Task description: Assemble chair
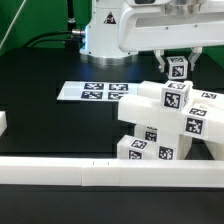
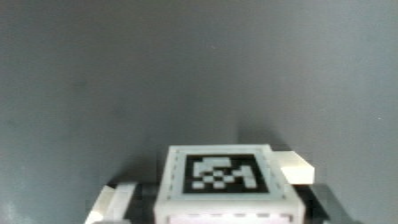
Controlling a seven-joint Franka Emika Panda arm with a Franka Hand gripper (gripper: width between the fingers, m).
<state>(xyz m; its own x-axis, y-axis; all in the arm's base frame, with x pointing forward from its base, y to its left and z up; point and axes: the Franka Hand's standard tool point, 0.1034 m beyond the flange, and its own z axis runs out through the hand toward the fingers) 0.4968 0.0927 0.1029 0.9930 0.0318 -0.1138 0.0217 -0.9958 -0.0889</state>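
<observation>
light falls from above onto my workspace, even and fairly bright. the black table (image 1: 60, 115) takes a soft grey sheen in the exterior view. the white chair (image 1: 165, 125) parts look nearly blown out, their edges melting together, and the rail (image 1: 90, 177) in front is soft and pale. both pictures are coarse. my wrist view is dimmer, greyish and hazy, with the tag (image 2: 224, 172) still readable.
</observation>
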